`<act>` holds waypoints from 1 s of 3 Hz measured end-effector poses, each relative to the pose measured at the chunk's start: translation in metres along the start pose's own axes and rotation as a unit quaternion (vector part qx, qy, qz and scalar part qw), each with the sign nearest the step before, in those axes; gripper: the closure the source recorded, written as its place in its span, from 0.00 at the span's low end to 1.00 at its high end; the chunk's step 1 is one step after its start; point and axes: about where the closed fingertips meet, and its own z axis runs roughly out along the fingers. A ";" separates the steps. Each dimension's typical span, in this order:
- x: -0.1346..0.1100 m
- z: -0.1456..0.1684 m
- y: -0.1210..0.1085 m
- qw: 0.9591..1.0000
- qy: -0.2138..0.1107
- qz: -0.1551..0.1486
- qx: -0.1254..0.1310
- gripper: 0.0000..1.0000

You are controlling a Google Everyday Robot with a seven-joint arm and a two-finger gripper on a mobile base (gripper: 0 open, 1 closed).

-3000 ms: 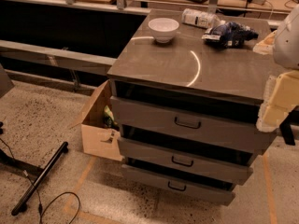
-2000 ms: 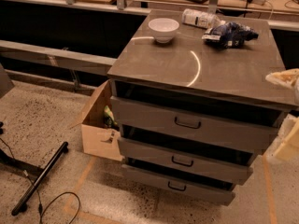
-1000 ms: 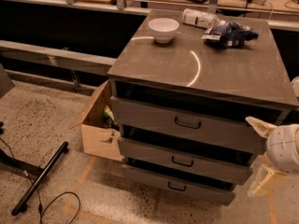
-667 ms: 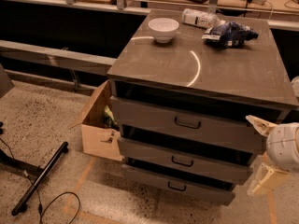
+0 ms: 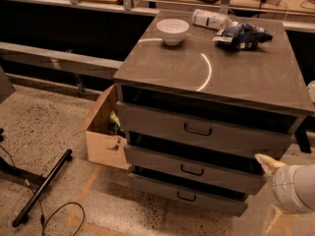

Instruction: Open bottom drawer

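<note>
The bottom drawer (image 5: 197, 198) is the lowest, slimmest grey front of the cabinet (image 5: 216, 73), with a small black handle (image 5: 186, 196). A dark gap shows above it. Above it are the middle drawer (image 5: 197, 168) and the tallest drawer (image 5: 206, 129). My gripper (image 5: 267, 194) is at the lower right, off the cabinet's right front corner and level with the two lower drawers. Its two cream fingers (image 5: 267, 163) stand spread apart and hold nothing. It touches no drawer or handle.
An open cardboard box (image 5: 104, 140) stands against the cabinet's left side. On the top are a white bowl (image 5: 172, 30), a lying bottle (image 5: 211, 18) and a blue bag (image 5: 242, 35). A black stand leg (image 5: 43, 187) and a cable (image 5: 59, 215) lie on the floor at left.
Over three seconds my gripper came down from beside the cabinet top to the lower right corner. In the last second it has moved further down. The drawers have not moved.
</note>
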 end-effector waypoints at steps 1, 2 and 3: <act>0.014 0.052 0.024 1.000 -0.017 -0.016 0.007 0.00; 0.020 0.129 0.055 0.997 -0.069 -0.041 0.007 0.00; 0.019 0.127 0.054 0.997 -0.068 -0.041 0.008 0.00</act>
